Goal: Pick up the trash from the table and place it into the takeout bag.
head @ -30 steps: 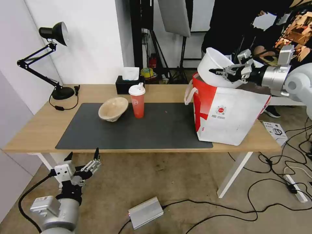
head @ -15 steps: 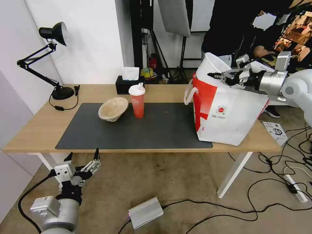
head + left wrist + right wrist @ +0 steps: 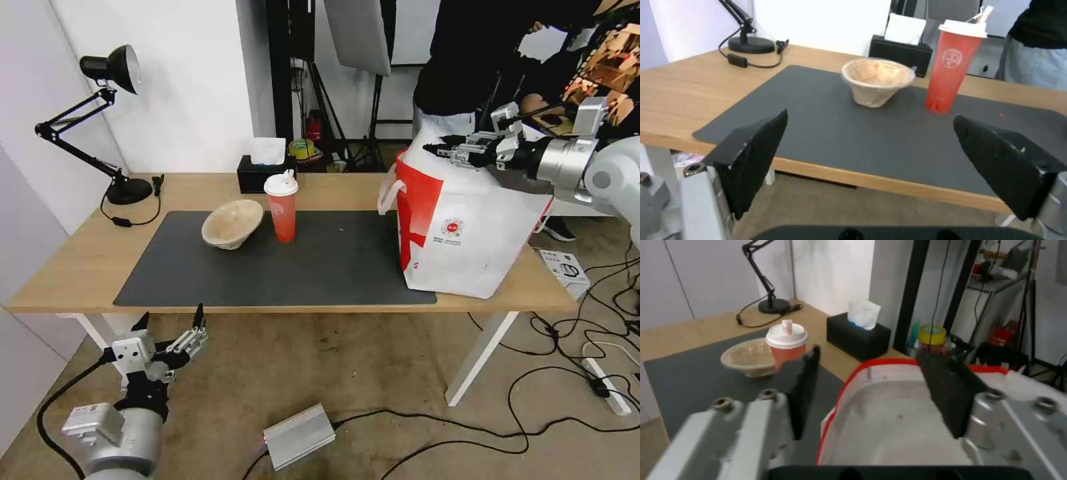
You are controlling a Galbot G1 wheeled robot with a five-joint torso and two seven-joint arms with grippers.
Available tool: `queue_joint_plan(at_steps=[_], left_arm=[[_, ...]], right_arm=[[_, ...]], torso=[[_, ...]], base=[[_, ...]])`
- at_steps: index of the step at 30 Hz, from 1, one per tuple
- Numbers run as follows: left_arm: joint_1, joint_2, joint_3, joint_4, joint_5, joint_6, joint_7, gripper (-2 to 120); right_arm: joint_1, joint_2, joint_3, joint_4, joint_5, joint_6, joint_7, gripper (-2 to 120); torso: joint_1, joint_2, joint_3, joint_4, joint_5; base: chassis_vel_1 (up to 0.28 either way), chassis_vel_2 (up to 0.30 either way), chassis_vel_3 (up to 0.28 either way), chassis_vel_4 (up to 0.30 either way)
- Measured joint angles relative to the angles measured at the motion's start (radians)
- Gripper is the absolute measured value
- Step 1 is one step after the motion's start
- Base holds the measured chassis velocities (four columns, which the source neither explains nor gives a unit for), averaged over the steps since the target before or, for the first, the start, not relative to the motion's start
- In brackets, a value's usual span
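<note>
Head view, from the left: the black desk lamp (image 3: 110, 67) stands at the table's (image 3: 73, 260) far left corner, on the light wood beside the dark grey mat (image 3: 320, 267). Below the near edge, the left gripper (image 3: 190, 330) hangs parked with its fingers spread wide and nothing between them. On the mat, the beige paper-pulp bowl (image 3: 232, 223) lies tilted, just beside the red drink cup (image 3: 283, 208), which stands upright with its white lid on. Behind the cup sits the black tissue box (image 3: 261, 172). A small red crumb (image 3: 341, 230) lies on the mat's bare middle. At the right end, the takeout bag (image 3: 467, 233) stands on the table, red side panel facing the cup. The right gripper (image 3: 450, 150) hovers over the bag's mouth, jaws apart and empty. In the right wrist view, the white round bowl (image 3: 889, 420) sits inside the bag, below those spread fingers (image 3: 802, 386).
</note>
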Motion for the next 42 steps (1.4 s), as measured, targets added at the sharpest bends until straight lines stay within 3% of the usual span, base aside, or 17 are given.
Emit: queue_joint_plan(at_steps=[10, 32, 40, 42], left_arm=[[0.002, -0.007, 0.01, 0.0, 0.015, -0.001, 0.0, 100], [0.004, -0.008, 0.007, -0.003, 0.016, -0.001, -0.001, 100], [0.002, -0.009, 0.007, -0.003, 0.015, -0.001, -0.002, 100], [0.004, -0.014, 0.002, -0.005, 0.014, -0.001, -0.002, 100]], right_arm=[[0.002, -0.011, 0.0, 0.005, -0.004, 0.003, -0.005, 99], [-0.026, -0.023, 0.029, 0.048, -0.004, 0.053, 0.019, 100], [-0.059, -0.028, 0.046, 0.139, 0.017, 0.162, 0.125, 100], [-0.077, -0.028, 0.047, 0.206, 0.042, 0.198, 0.225, 100]], torso=[[0.0, 0.0, 0.0, 0.0, 0.0], [0.0, 0.0, 0.0, 0.0001, 0.0], [0.0, 0.0, 0.0, 0.0, 0.0], [0.0, 0.0, 0.0, -0.0001, -0.0001]], base=[[0.0, 0.0, 0.0, 0.0], [0.0, 0.0, 0.0, 0.0], [0.0, 0.0, 0.0, 0.0], [0.0, 0.0, 0.0, 0.0]])
